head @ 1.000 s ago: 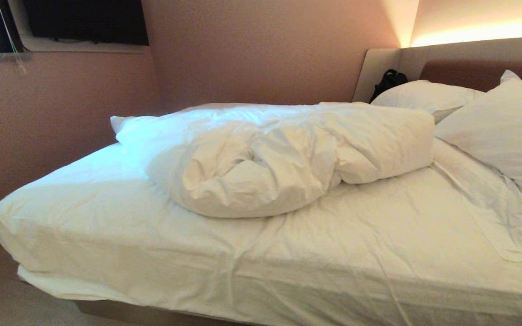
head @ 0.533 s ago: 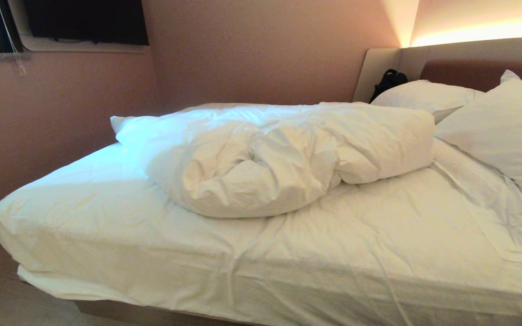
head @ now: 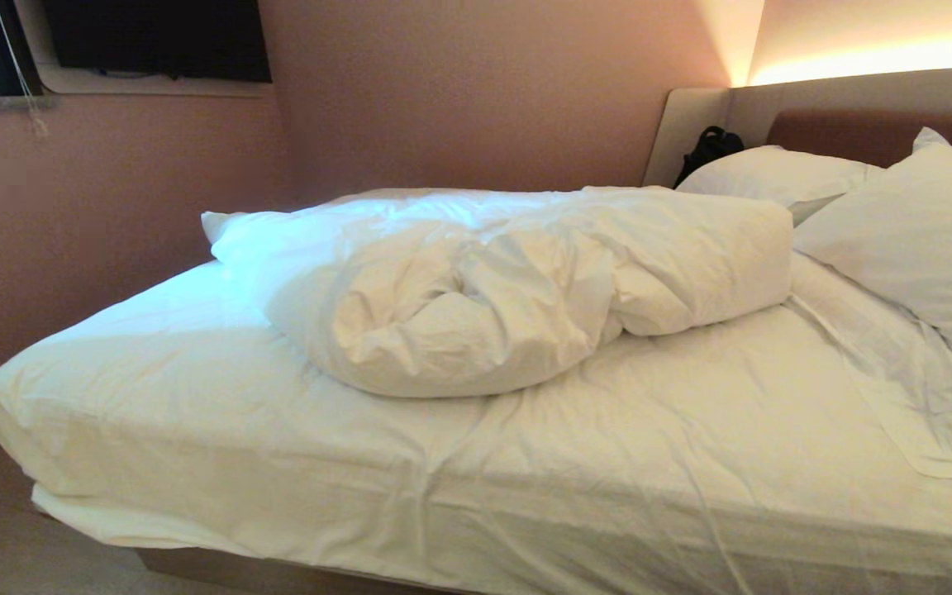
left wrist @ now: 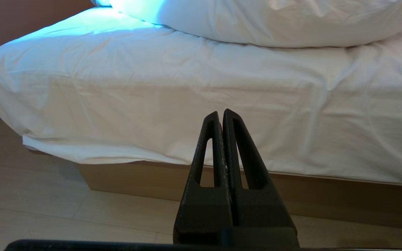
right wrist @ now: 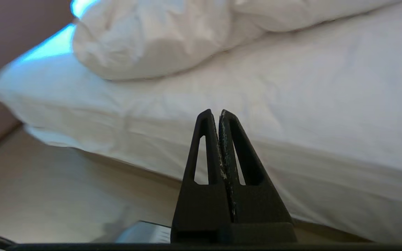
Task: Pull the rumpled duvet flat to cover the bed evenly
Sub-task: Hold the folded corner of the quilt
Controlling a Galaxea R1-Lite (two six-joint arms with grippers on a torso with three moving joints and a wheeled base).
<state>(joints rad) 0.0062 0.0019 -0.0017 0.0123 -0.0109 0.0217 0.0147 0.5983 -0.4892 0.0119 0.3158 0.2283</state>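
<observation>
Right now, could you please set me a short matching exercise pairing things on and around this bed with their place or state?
Column one:
1. duvet
2. pillows
3. black bag
4. left gripper

Column two:
A. shut, out beside the bed, short of its near side
B. bunched in a rumpled heap mid-mattress
C. leaning at the headboard end
D. tucked in the far corner behind the pillows

Pairs: 1-B, 2-C, 3-D, 4-A
</observation>
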